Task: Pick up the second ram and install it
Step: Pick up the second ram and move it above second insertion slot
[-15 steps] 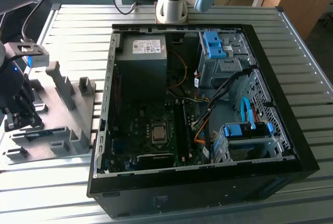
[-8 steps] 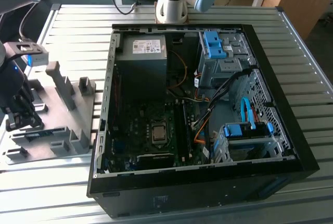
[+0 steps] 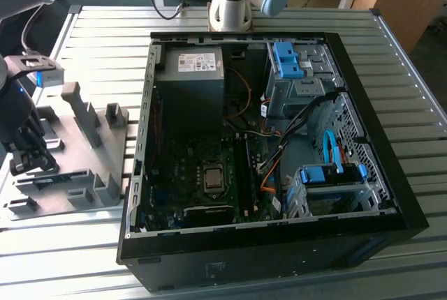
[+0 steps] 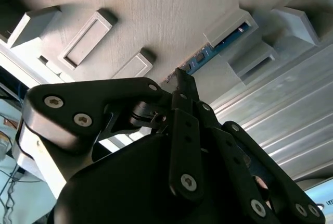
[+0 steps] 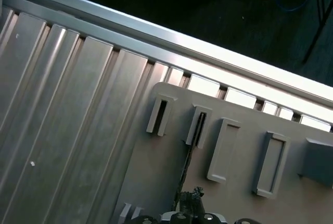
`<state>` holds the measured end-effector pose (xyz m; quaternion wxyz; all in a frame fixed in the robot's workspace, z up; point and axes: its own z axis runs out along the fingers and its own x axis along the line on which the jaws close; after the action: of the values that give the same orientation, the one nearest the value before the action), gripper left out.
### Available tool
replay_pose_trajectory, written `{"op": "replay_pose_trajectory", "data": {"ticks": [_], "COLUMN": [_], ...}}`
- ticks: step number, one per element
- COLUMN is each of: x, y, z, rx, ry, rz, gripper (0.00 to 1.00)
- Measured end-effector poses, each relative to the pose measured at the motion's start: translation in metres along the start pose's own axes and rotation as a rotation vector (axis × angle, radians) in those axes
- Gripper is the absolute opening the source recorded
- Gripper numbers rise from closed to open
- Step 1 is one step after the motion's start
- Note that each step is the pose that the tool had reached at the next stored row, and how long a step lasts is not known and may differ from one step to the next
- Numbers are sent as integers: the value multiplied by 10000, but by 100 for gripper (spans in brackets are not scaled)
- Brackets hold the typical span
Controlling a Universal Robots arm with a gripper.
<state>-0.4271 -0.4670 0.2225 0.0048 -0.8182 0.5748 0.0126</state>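
gripper low over grey fixture on worktop | jaws: can't tell if clenched | second ram in fixture slot, end beside gripper | open PC case holds mobo, PSU

My tool hangs close over the grey fixture plate, its black tip just beside one end of the second ram. The ram sits on edge in a slotted block of that plate. The ribbed bench runs along the plate's edge.
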Motion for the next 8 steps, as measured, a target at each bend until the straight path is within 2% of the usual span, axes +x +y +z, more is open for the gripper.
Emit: {"op": "replay_pose_trajectory", "data": {"ticks": [8], "x": [0], "y": [0], "z": [0], "rx": [-16], "ry": [3], "rz": [-605], "gripper": [10]}}
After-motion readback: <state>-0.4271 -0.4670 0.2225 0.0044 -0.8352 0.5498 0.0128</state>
